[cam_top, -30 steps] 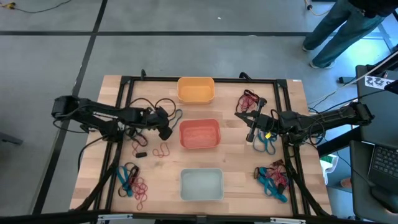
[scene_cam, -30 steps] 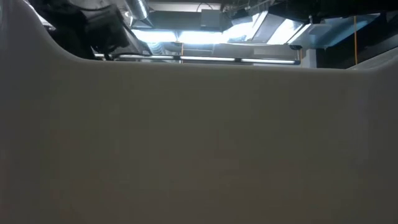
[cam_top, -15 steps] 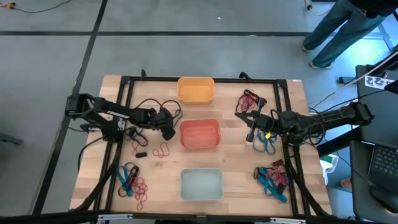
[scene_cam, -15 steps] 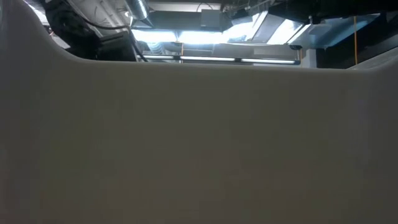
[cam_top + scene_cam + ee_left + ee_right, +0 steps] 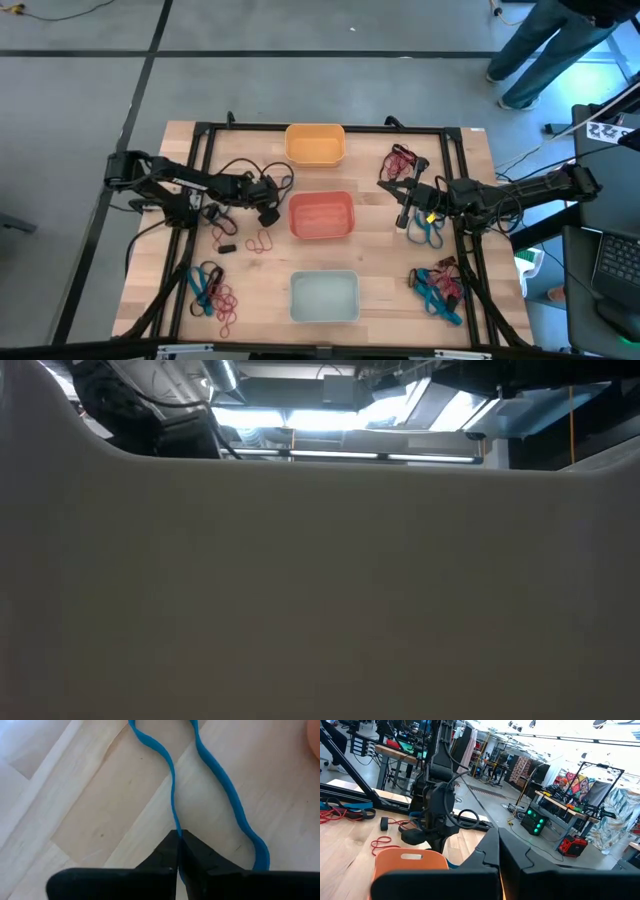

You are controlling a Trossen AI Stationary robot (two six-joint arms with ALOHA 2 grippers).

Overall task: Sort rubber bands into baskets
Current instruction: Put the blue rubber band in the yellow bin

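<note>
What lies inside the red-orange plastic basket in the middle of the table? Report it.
In the high view the red-orange rectangular plastic basket shows only its own pale floor; no rubber bands are visible inside. The left end effector sits beside its left wall, outside the rim. Nothing covers the interior.

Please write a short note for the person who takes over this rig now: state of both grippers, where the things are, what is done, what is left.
Left gripper: shut on a blue rubber band, low at the table, just left of the red-orange basket.
Right gripper: shut, holding nothing visible, waiting right of that basket.
Yellow basket is at the far side, pale basket at the near side.
Done: no bands visible in any basket.
Left: the red bands at centre left, and mixed piles near left, far right and near right.
</note>
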